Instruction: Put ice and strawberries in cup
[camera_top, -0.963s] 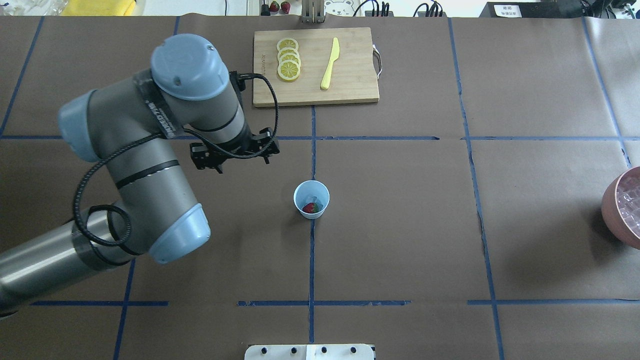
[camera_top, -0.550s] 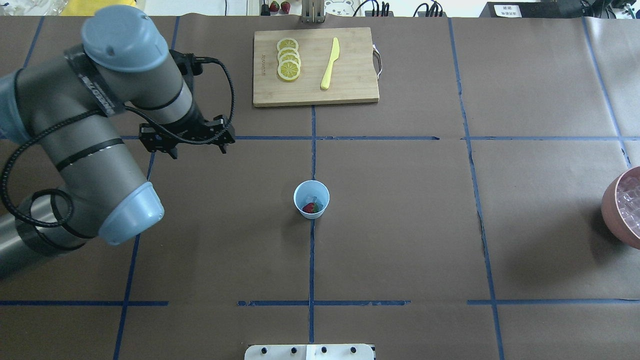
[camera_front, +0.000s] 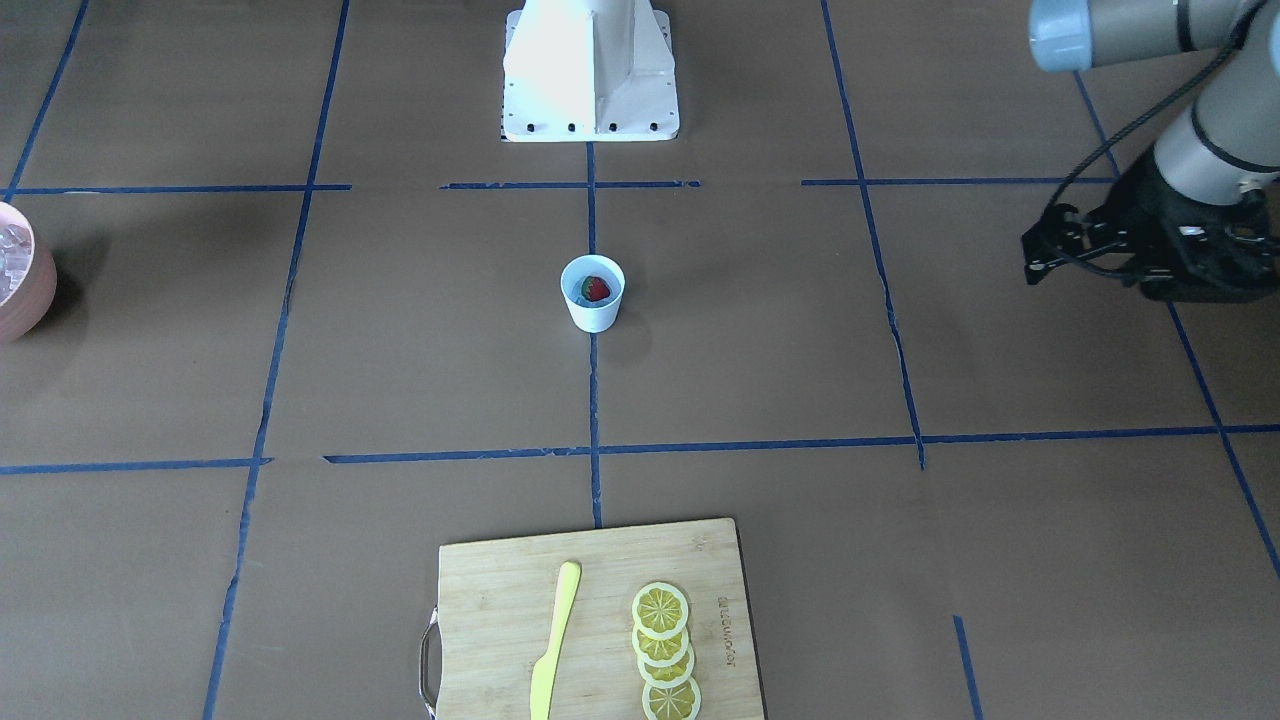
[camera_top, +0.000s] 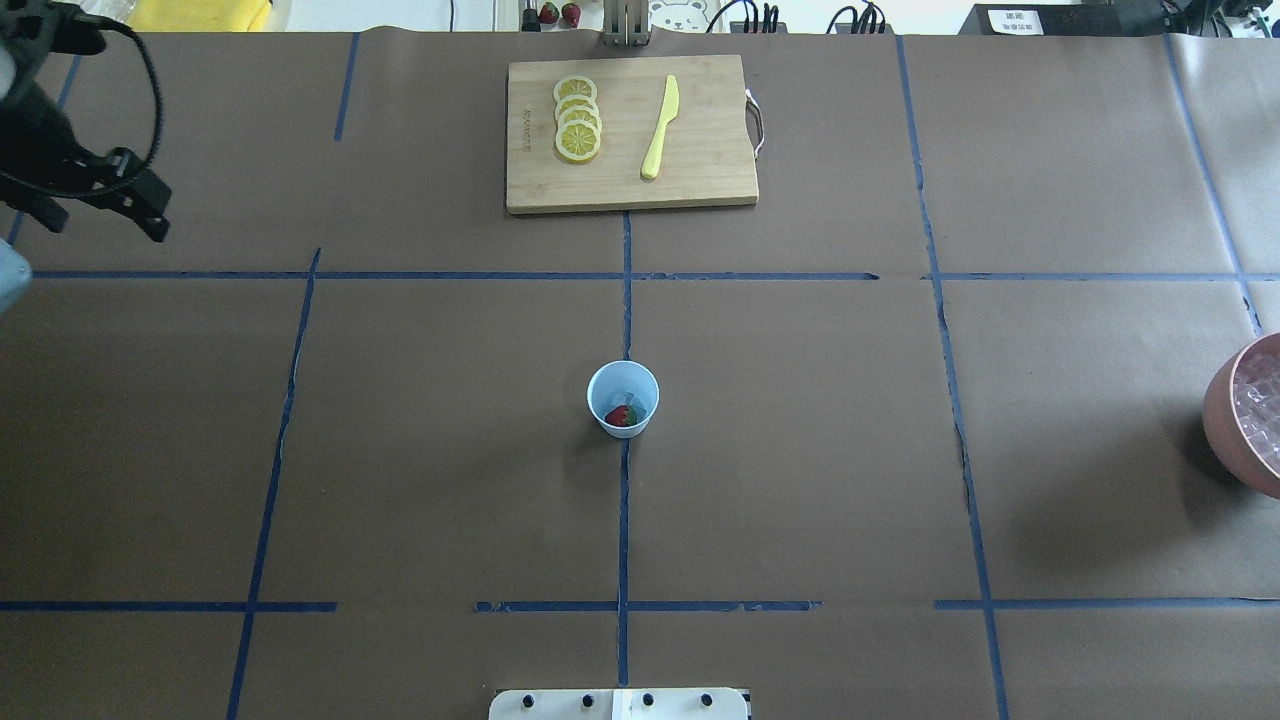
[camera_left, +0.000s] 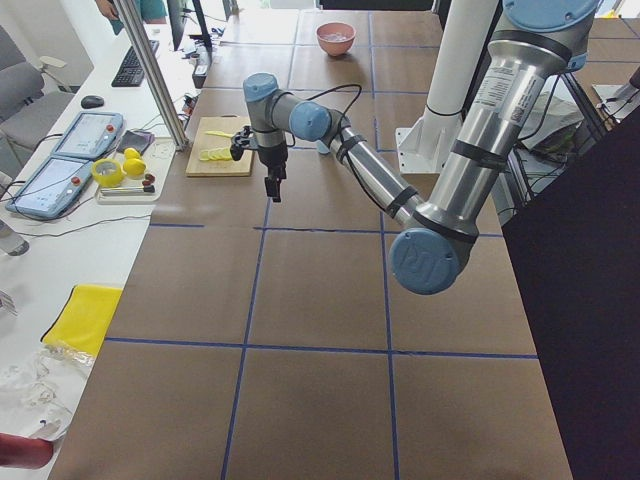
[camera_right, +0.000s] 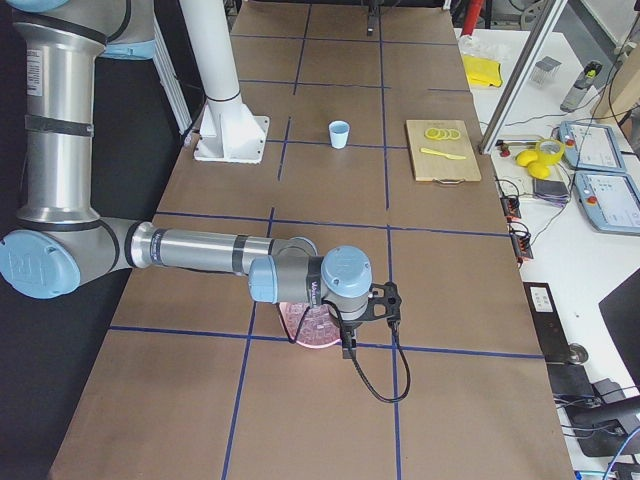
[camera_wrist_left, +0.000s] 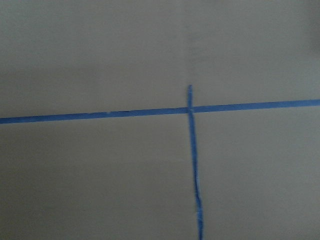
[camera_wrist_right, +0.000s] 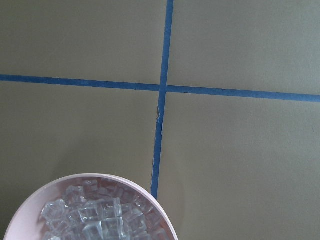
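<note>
The pale blue cup (camera_top: 623, 398) stands upright at the table's middle, also in the front view (camera_front: 592, 293) and the right view (camera_right: 340, 133). A red strawberry (camera_top: 620, 416) lies inside it (camera_front: 596, 289), beside a clear ice cube (camera_top: 625, 390). More ice (camera_wrist_right: 95, 215) fills the pink bowl (camera_top: 1235, 420) at the right edge. My left gripper (camera_top: 100, 190) hangs far left of the cup (camera_front: 1150, 255); its fingers are open. My right gripper (camera_right: 346, 342) is over the bowl and shows only in the right view, so I cannot tell.
A wooden cutting board (camera_top: 700, 150) at the far middle holds lemon slices (camera_top: 577, 120) and a yellow knife (camera_top: 660, 128). Two more strawberries (camera_top: 559, 13) lie beyond the table's far edge. The robot's white base (camera_front: 590, 70) stands at the near edge.
My left arm has swung away from the cup to the far left and is almost out of the overhead view. The cup and its contents have not moved.
</note>
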